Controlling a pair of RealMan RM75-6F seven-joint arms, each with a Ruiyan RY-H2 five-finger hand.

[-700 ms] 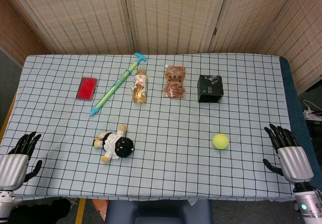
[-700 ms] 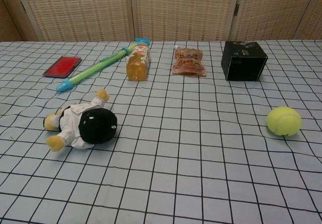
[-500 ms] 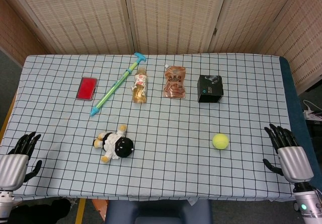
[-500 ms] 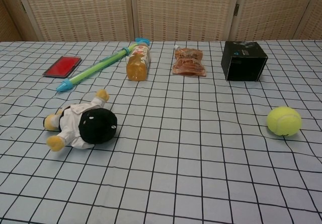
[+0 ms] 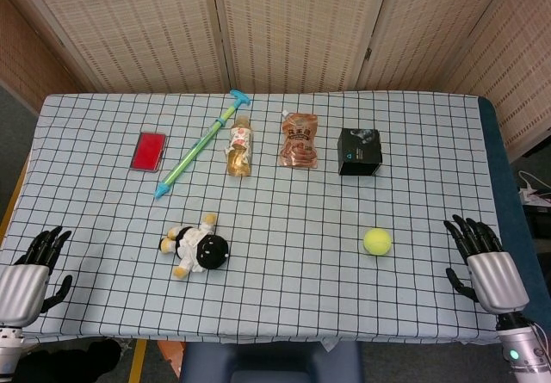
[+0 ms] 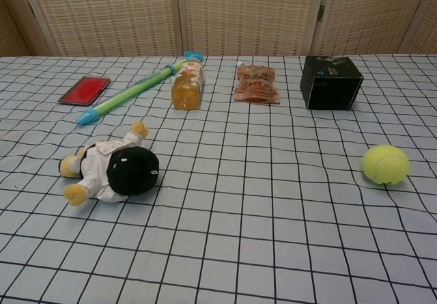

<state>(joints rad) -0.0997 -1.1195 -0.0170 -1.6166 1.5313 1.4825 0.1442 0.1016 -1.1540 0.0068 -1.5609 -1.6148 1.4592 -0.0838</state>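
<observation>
Head view: the right hand (image 5: 484, 258) hovers at the worktop (image 5: 284, 297) edge, fingers spread and empty, near the tennis ball (image 5: 376, 242); the left hand (image 5: 33, 271) likewise, empty, well apart from the plush doll (image 5: 196, 245)

Chest view: ball (image 6: 386, 164) right, doll (image 6: 113, 167) left, no hands visible

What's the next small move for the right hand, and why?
Probably slide the right hand left toward the ball: its fingers are apart, holding nothing, the ball is the nearest thing, and only bare cloth lies between them.
</observation>
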